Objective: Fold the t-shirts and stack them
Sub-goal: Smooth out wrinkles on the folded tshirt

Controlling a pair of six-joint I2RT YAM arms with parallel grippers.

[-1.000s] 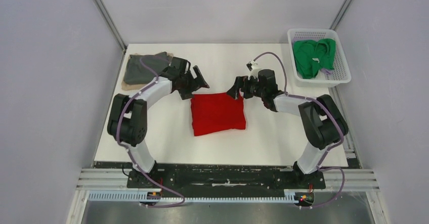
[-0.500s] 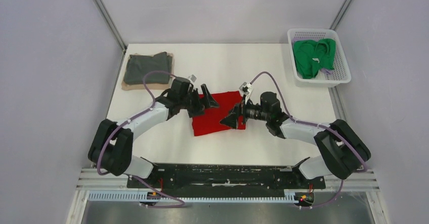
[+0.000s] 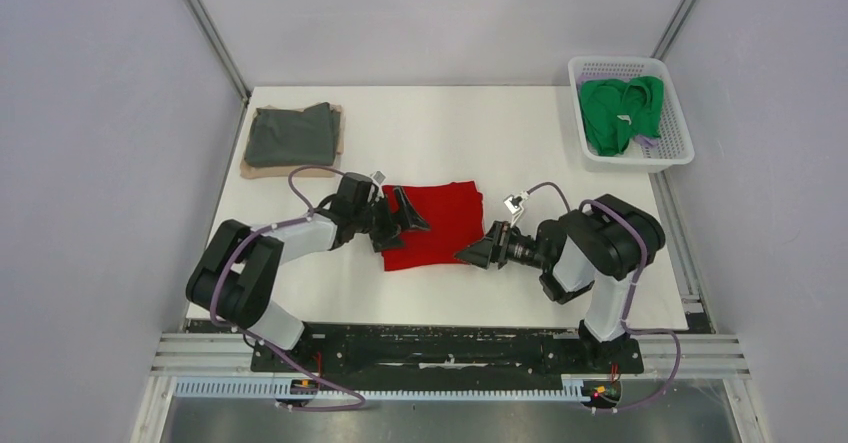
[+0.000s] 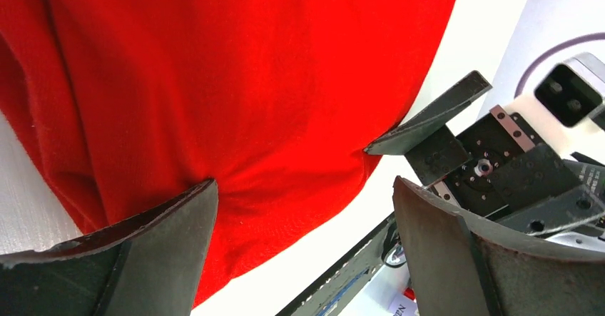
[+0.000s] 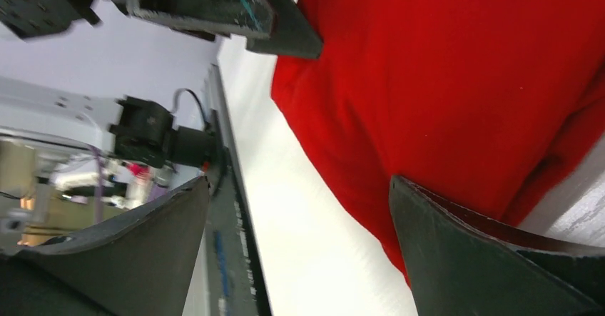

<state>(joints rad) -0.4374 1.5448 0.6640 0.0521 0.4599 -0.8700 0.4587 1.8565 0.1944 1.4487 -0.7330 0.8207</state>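
**Ana:** Where did things stand nearest the arm bases?

**Ben:** The bright red soft cloth t-shirt [image 3: 440, 218] lay folded into a rough rectangle on the white flat surface [image 3: 520, 133], in the middle and toward the near edge. The left tool [image 3: 405, 225] sat low at the shirt's near left corner, jaws spread wide and gripping nothing. Its wrist view showed one finger pressing a pucker into the cloth. The right tool [image 3: 478, 251] was at the near right corner, likewise released, jaws apart, with one finger over the hem.

**Ana:** How would that shirt handle?

**Ben:** Light and limp, I judged. It would sag and unfold if lifted by a single point, and the layers could slide on one another. Pinching through all the layers at the two near corners, both sides together, looked the safest hold.

**Ana:** And farther back?

**Ben:** At the far left a dark grey folded t-shirt [image 3: 290, 135] rested on a tan t-shirt [image 3: 246, 171], of which only the edges showed. That was the stack, and probably where the red one belonged. At the far right a green t-shirt [image 3: 620, 113] lay crumpled in the white plastic lattice basket [image 3: 620, 60], not yet folded.
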